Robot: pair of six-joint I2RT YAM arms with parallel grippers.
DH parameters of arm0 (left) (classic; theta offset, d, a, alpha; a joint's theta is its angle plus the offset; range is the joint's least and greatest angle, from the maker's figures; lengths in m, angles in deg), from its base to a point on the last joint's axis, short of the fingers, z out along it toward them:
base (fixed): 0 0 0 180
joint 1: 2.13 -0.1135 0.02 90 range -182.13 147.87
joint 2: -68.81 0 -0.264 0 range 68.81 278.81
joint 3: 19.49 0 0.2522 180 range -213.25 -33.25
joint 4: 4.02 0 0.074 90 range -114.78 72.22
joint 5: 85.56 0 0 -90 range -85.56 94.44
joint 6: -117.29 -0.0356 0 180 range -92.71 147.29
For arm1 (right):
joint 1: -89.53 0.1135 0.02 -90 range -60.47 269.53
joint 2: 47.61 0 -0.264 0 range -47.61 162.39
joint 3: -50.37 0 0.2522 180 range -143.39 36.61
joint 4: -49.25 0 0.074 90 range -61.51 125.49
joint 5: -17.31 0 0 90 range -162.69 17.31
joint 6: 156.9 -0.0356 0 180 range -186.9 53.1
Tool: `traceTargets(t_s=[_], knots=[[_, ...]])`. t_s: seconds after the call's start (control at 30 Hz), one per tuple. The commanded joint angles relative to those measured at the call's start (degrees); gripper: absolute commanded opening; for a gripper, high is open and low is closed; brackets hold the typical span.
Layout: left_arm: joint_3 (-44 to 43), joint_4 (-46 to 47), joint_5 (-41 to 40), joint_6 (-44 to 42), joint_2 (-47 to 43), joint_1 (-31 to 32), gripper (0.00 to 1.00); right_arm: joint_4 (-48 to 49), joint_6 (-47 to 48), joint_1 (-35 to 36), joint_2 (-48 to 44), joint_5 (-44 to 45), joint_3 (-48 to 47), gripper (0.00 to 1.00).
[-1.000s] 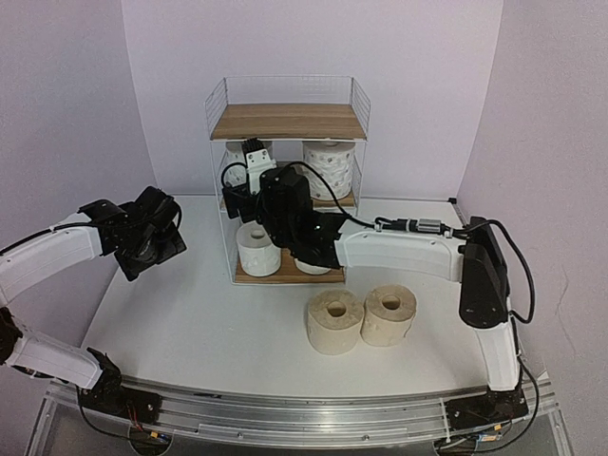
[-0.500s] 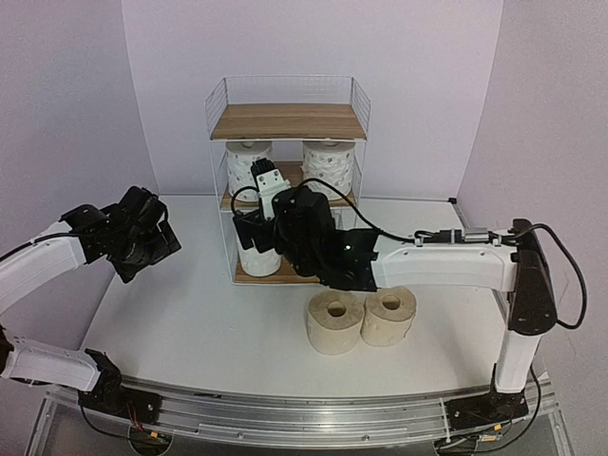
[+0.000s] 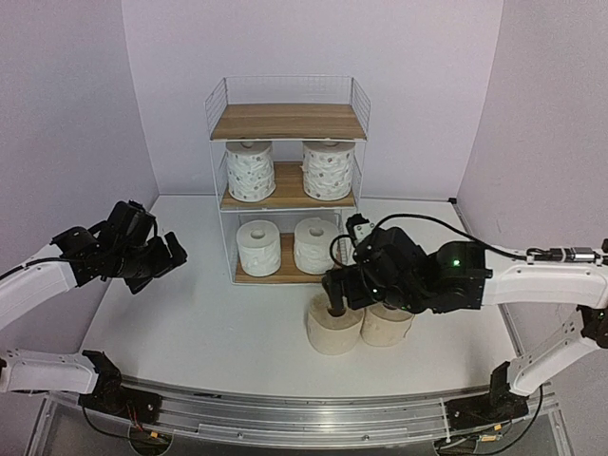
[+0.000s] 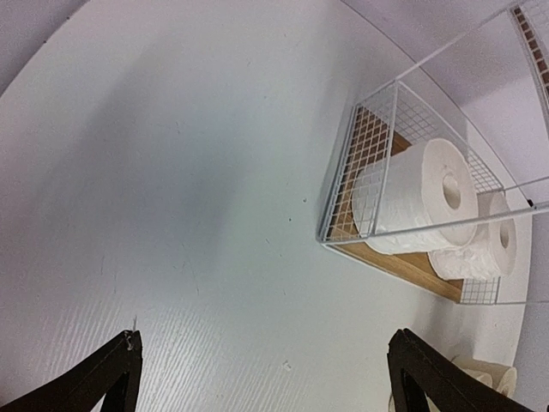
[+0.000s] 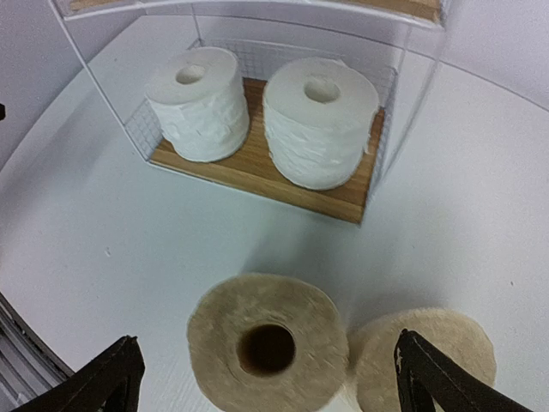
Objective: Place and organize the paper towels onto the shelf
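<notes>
- Right gripper (image 5: 266, 359) status: jaws spread wide, nothing clamped. It hangs directly over the left beige roll (image 3: 331, 332), with the roll's hollow core between the finger lines in my wrist view. I cannot tell whether a fingertip touches the paper.
- Left gripper (image 4: 266, 343): jaws equally wide apart, empty, above the bare table (image 3: 190, 323), well left of the shelf (image 3: 285, 122).
- Shelf, middle tier: two dotted-print rolls (image 3: 251, 171) upright, side by side.
- Shelf, bottom tier: two plain white rolls (image 5: 199, 103) upright, side by side, near each other but not pressed together.
- Table: both beige rolls stand on end just in front of the shelf, touching each other. The right beige roll (image 5: 429, 356) is partly hidden under the right arm in the top view.
</notes>
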Motion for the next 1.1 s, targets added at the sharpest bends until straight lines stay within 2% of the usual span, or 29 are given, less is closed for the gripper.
traceTargets(t_s=[0.0,0.1,0.37,0.63,0.8,1.07], knots=[[2.23,8.75,8.09,-3.01,1.51,-0.36,1.0,-15.29,-11.58,-1.42,-7.51,1.46,1.42,0.98],[2.65,10.03,9.54,-3.19,3.44,-0.32,0.99,-20.94,-15.42,-5.41,-10.53,-0.68,3.13,0.98],[4.84,16.2,15.41,-3.46,6.12,-0.25,0.99,-22.84,-19.26,-15.33,-18.53,-7.1,10.83,0.96],[6.49,19.55,19.23,-3.73,7.68,0.39,0.99,-21.76,-17.69,-20.79,-11.06,-16.46,10.61,0.89],[6.79,21.52,19.77,-4.41,8.52,1.95,1.0,-15.36,-16.26,-24.45,-8.08,-20.87,13.1,0.84],[7.81,25.1,19.24,-7.4,7.75,5.73,1.0,-9.1,-15.82,-27.04,-3.89,-22.54,15.1,0.78]])
